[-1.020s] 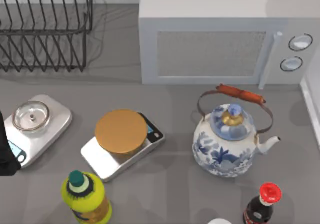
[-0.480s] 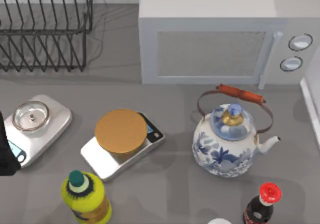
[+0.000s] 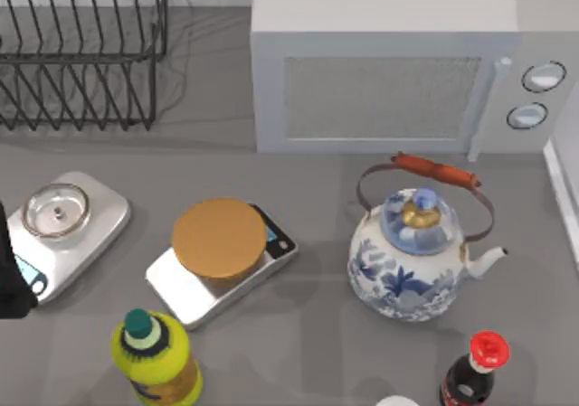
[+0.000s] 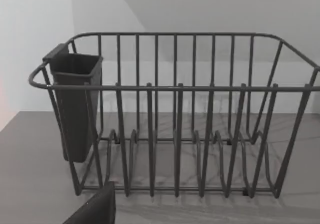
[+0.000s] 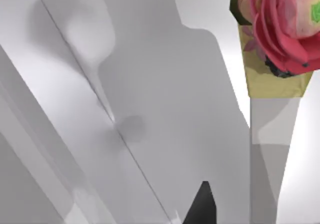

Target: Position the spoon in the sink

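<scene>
At the near edge of the tabletop [image 3: 317, 352] stand a yellow bottle [image 3: 156, 359] with a green cap on the left and a dark sauce bottle [image 3: 472, 374] with a red cap on the right. A dark piece of the left arm [image 3: 11, 275] sits at the near left edge; whether its gripper is wide or narrow I cannot tell. Just past it lies a steel scale carrying a glass lid [image 3: 56, 211], then a second scale [image 3: 222, 275] under a round wooden disc [image 3: 219, 238], and to the right a blue-and-white kettle [image 3: 409, 266]. Farther back sit the wire dish rack [image 3: 81, 53] on the left, its dark cutlery cup [image 4: 75, 102] plain in the left wrist view, and the microwave [image 3: 389, 80] on the right.

The right wrist view faces pale panels and a pink flower [image 5: 285, 24] in a yellow holder, with one dark fingertip [image 5: 202, 206] at its edge; I cannot tell how that gripper is set.

I cannot find the spoon or a sink anywhere here. The task seems barely begun, in a searching or approach step. The next move calls for locating the spoon before any reach.
</scene>
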Controlling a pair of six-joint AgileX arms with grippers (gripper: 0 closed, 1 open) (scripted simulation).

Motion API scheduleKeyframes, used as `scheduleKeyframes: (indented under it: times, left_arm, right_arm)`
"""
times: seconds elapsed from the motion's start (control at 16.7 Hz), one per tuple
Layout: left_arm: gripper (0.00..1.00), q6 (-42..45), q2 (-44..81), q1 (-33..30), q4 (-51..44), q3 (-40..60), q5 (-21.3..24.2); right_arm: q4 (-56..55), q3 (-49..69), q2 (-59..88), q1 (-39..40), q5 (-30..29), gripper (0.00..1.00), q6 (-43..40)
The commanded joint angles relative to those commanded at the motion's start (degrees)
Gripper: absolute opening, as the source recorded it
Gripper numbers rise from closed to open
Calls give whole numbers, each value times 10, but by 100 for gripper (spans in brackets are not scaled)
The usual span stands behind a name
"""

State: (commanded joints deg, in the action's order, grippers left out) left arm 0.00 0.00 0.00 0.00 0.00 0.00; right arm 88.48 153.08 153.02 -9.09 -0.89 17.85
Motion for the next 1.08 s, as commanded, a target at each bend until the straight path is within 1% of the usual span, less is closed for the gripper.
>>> scheduleKeyframes:
  times: [0.24, 0.54, 1.08]
  left_arm:
    - [100, 0, 0, 0, 0, 0, 0]
    - [100, 0, 0, 0, 0, 0, 0]
    - [100, 0, 0, 0, 0, 0, 0]
  right_arm:
    - [-67, -98, -26, 1, 1, 0, 1]
    - [-79, -113, -31, 2, 1, 0, 1]
    - [-79, -113, -31, 2, 1, 68, 1]
